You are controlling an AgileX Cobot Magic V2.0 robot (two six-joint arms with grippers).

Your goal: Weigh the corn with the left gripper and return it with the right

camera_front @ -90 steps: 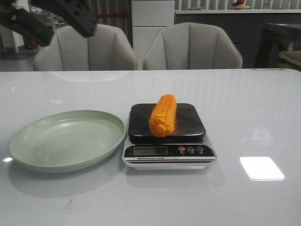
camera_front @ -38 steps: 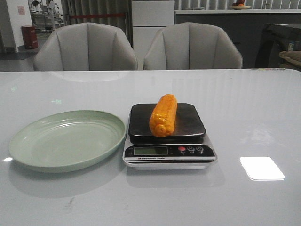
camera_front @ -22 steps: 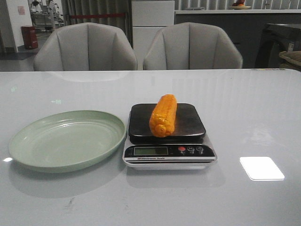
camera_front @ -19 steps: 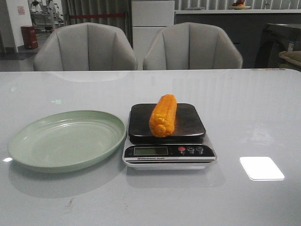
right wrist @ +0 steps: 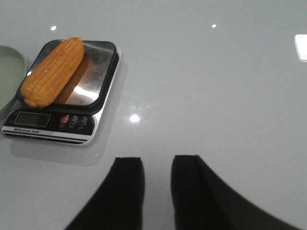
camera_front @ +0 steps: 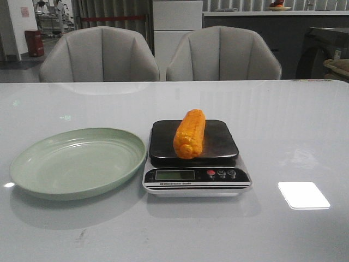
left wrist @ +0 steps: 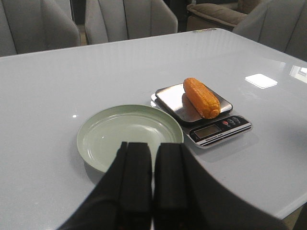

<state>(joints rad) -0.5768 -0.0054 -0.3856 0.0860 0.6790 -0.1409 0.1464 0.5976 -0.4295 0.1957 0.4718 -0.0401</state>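
The orange-yellow corn (camera_front: 189, 134) lies lengthwise on the black platform of the scale (camera_front: 221, 143), alone and untouched. It also shows in the left wrist view (left wrist: 201, 97) and the right wrist view (right wrist: 53, 71). My left gripper (left wrist: 152, 152) is shut and empty, held high over the table's near side, short of the green plate (left wrist: 129, 134). My right gripper (right wrist: 157, 164) is open and empty, above bare table to the right of the scale (right wrist: 98, 72). Neither gripper shows in the front view.
The empty green plate (camera_front: 76, 164) sits just left of the scale, nearly touching it. Two grey chairs (camera_front: 98, 54) stand behind the table's far edge. A bright light patch (camera_front: 303, 195) lies on the table at right.
The left arm, seen at the upper left 2.4 s ago, has left the front view. The corn, scale and plate have not moved.
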